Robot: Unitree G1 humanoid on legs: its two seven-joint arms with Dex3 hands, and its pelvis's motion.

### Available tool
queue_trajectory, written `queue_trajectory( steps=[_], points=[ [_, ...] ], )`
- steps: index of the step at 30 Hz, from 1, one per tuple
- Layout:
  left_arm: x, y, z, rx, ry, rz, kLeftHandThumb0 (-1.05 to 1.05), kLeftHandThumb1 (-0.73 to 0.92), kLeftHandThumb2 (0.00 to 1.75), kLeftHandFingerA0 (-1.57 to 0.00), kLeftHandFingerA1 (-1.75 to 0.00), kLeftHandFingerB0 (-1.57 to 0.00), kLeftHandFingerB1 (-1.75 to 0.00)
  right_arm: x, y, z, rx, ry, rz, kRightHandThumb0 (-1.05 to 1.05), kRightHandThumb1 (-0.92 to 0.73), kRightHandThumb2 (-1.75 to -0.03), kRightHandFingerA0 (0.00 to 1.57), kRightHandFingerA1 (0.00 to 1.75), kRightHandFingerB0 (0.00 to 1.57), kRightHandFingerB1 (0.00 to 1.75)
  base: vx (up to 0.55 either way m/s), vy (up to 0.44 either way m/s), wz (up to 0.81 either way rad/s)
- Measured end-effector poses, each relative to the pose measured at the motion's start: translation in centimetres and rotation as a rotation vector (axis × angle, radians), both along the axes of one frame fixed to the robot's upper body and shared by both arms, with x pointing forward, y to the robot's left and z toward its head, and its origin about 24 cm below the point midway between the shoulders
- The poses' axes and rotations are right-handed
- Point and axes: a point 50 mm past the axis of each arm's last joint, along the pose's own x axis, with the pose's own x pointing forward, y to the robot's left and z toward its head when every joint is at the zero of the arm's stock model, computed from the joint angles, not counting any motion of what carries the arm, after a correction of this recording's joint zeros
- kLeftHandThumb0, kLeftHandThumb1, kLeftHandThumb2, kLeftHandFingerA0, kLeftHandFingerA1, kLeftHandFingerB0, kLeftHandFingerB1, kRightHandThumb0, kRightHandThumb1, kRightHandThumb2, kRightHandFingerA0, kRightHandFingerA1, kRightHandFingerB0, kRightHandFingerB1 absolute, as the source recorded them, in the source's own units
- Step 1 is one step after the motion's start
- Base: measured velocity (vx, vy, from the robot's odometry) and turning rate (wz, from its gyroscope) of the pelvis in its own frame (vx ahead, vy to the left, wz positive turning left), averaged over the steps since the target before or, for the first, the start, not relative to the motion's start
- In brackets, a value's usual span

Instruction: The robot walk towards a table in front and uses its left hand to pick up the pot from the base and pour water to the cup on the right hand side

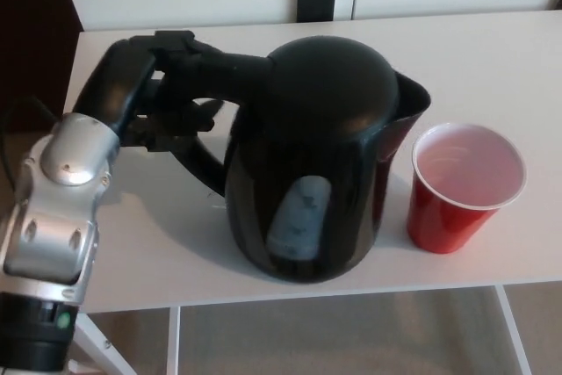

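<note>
Nearest the camera, the silver forearm rises from the lower left corner and ends in the left hand point(145, 98), which is wrapped around the handle point(198, 85) of the pot point(312, 160). The fingers close over the top bar of the handle and through its loop, a grip that suits lifting by the handle while leaving the spout free to tip. The right hand does not show.

The pot, a black electric kettle, stands at the front middle of the white table point(492, 50), its body leaning a little to the right, so that the spout point(413, 98) points at the cup point(465, 186). Its lid is closed and the pale water gauge point(299, 217) faces the camera; the level inside cannot be read. Whether the pot rests on its base cannot be told, since no base shows under the dark body.

The cup, 1 red plastic one with a white lining, stands upright just beside the pot on the right, near the table's front edge. That spot puts its mouth below and to the side of the spout, ready for a short pour. It may hold a little clear water, but this is hard to tell.

Farther back, a small black object point(316, 2) sits against the pale wall panels behind the table.
</note>
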Motion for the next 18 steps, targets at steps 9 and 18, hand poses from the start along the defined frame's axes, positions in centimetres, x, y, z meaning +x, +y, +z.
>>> queue_trajectory(
  steps=[9, 18],
  points=[
    [0.0, -0.7, -0.4, -0.128, 0.05, -0.032, -0.08, 0.73, 0.82, -0.99, -1.38, -0.76, -1.15, 0.6, 0.0, 0.2, 0.003, -0.019, -0.002, -0.61, -0.31, -0.64, 0.95, 0.73, 0.68, 0.67, 0.0, 0.0, 0.0],
    [-0.4, -1.9, -0.2, -0.274, 0.082, -0.045, -0.05, 0.83, 0.73, -0.92, -1.57, -0.65, -1.23, 0.9, -0.1, 0.3, 0.002, -0.03, -0.009, -0.6, -0.32, -0.67, 0.94, 0.73, 0.67, 0.68, 0.0, 0.0, 0.0]
  ],
)
